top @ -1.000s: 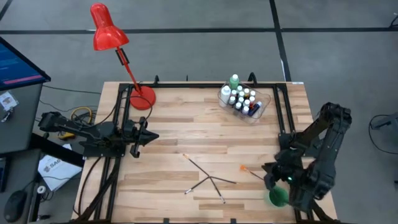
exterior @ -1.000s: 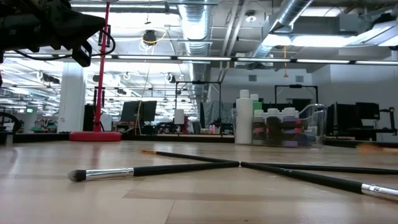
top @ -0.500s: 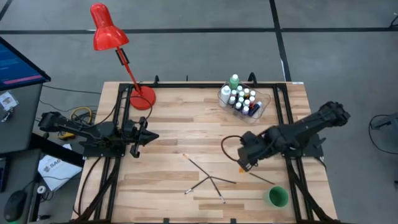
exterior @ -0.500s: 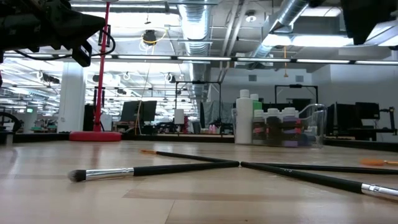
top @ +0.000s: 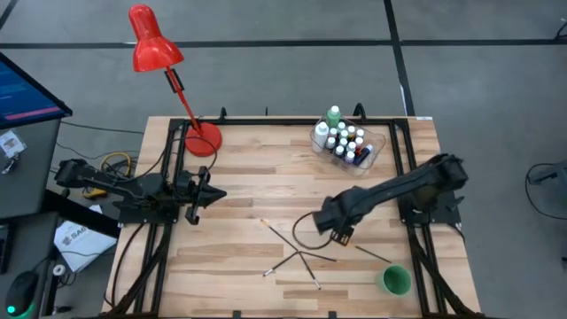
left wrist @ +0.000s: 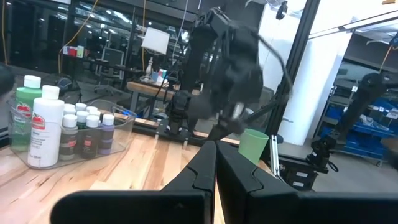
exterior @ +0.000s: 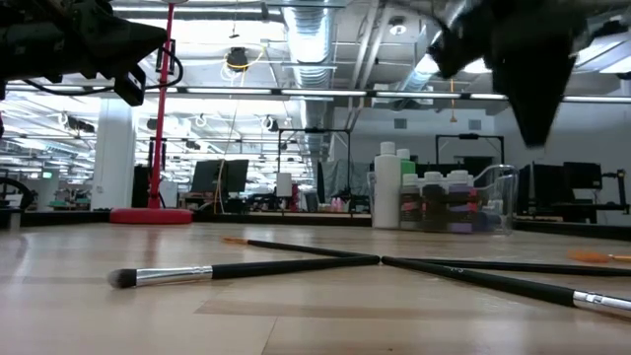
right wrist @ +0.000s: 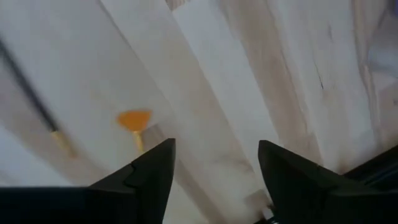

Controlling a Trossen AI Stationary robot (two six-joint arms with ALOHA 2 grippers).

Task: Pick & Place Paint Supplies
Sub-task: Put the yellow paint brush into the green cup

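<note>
Several thin dark paintbrushes (top: pixel 299 250) lie flat and crossed on the wooden table near its front middle. Another brush with an orange tip (right wrist: pixel 134 119) lies just right of them. Small white-capped paint bottles, a taller green bottle and a taller white one stand in a clear tub (top: pixel 347 142) at the far right. My right gripper (top: pixel 336 229) hangs open above the table, pointing down, its fingers (right wrist: pixel 142 174) spread beside the orange tip without touching it. At the table's left edge, my left gripper (top: pixel 211 195) waits shut and holds nothing.
A green cup (top: pixel 395 280) stands at the near right corner. A red desk lamp (top: pixel 202 140) has its base on the far left of the table. Bare wood lies between the lamp and the brushes. Black frame rails run along both sides.
My right gripper has swung from the near right corner, beside the green cup, toward the table's middle, turning about as it went. It now hangs over the orange-tipped brush and has come into the low view at the top right. That brush has shifted a little; nothing else on the table has moved.
</note>
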